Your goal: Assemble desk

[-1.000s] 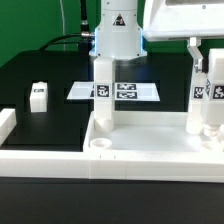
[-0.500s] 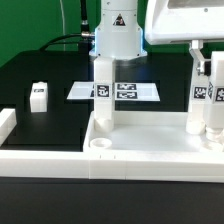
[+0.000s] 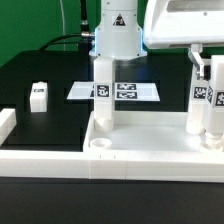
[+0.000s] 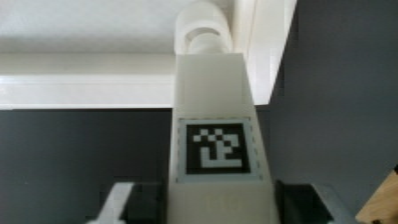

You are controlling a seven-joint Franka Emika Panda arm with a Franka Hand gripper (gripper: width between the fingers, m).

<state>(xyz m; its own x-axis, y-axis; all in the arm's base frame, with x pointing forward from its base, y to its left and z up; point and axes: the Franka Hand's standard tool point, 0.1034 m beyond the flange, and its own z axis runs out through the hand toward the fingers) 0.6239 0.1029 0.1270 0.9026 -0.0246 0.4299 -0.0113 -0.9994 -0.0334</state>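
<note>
The white desk tabletop [image 3: 150, 150] lies tray-side up at the front. One leg [image 3: 103, 92] stands upright in its corner at the exterior view's left. My gripper [image 3: 201, 62] hangs over the corner at the exterior view's right, shut on an upright tagged leg [image 3: 199, 100]. Another leg [image 3: 216, 105] stands right beside it. In the wrist view the held leg [image 4: 217, 110] runs from between my gripper's jaws [image 4: 214, 208] to a round socket [image 4: 208, 40] at the tabletop rim [image 4: 89, 75]. A loose leg [image 3: 39, 95] lies on the black table at the exterior view's left.
The marker board [image 3: 128, 91] lies flat behind the tabletop. The white border rail [image 3: 6, 124] runs along the table's edge at the exterior view's left and in front of the tabletop. The robot's base [image 3: 118, 35] stands at the back.
My gripper and the held leg have shifted down very slightly. Nothing else has moved.
</note>
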